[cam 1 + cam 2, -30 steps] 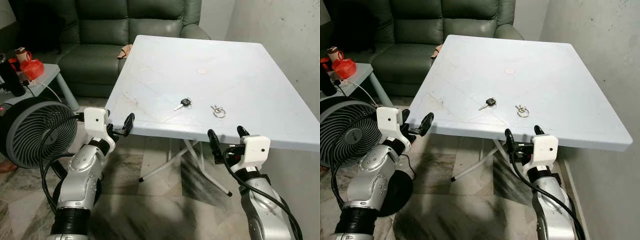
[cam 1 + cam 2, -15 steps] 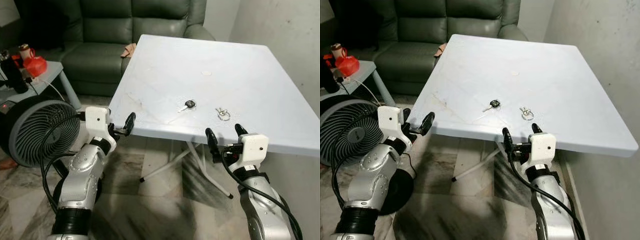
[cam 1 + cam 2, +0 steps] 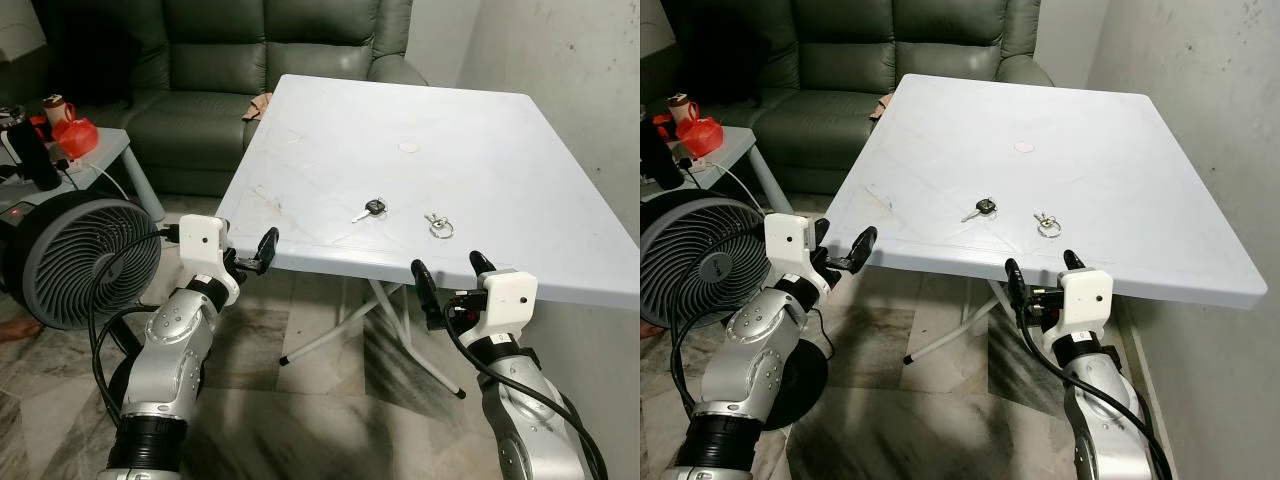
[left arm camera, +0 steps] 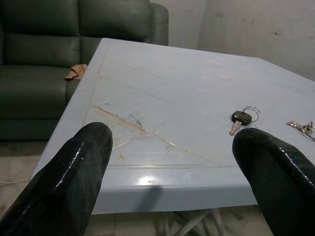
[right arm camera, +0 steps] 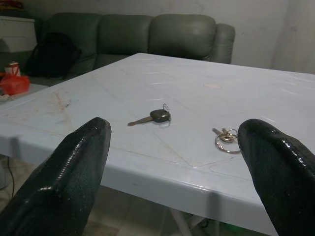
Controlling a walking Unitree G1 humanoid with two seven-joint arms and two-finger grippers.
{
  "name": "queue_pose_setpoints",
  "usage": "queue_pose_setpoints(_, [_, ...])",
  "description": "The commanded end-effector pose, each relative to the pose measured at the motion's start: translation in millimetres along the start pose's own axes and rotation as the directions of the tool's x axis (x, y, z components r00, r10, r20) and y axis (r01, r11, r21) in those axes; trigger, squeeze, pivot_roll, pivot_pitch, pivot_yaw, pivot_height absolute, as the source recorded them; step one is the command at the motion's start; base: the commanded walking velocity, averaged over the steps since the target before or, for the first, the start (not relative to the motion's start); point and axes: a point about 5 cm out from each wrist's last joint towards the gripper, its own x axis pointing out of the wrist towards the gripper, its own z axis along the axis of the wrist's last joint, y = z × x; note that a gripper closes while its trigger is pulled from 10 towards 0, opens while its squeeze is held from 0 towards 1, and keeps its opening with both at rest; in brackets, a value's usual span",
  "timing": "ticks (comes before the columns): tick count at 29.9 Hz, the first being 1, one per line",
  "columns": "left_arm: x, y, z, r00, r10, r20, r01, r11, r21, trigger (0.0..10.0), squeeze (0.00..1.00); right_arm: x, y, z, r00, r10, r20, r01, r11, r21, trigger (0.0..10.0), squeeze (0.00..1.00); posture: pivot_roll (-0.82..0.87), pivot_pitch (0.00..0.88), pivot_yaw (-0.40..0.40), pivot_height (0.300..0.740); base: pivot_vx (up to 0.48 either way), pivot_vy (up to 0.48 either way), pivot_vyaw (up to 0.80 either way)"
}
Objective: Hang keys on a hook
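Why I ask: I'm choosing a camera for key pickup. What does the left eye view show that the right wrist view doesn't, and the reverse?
Left eye view adds: the fan, the table's legs, the floor, and both arms, with the left gripper and right gripper open just short of the table's near edge.

Right wrist view adds: a low, close look between its fingers, making out small keys on the key ring.

Both share: the black-headed key, the key ring, the white table and the green sofa.

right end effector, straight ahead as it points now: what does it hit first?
Likely the near edge of the white table: the open right end effector sits just below it. Depth unclear; slightly higher, it reaches the key ring.
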Motion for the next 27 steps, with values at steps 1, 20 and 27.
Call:
queue_pose_setpoints(1, [-0.2,-0.5,1.5,1.0,-0.006,-0.006,0.006,1.0,0.015,10.0,0.0,-1.5,0.1,2.9,1.0,0.01,0.004,-0.01,1.0,-0.005,10.0,0.0,-0.05,0.01,-0.016,0.711,0.341,0.0,0.0])
queue_pose_setpoints(20, [0.7,-2.7,2.4,1.0,-0.019,0.0,0.019,1.0,0.017,10.0,0.0,-3.0,-0.4,1.7,1.0,0.02,-0.005,-0.02,0.999,-0.039,10.0,0.0,-0.05,0.011,-0.016,0.711,0.417,0.0,0.0])
queue_pose_setpoints(27, [0.4,-3.7,2.1,1.0,-0.017,0.001,0.017,1.0,0.018,10.0,0.0,-3.4,0.6,1.8,0.999,0.038,-0.013,-0.039,0.998,-0.058,10.0,0.0,-0.05,0.017,-0.02,0.711,0.428,0.0,0.77])
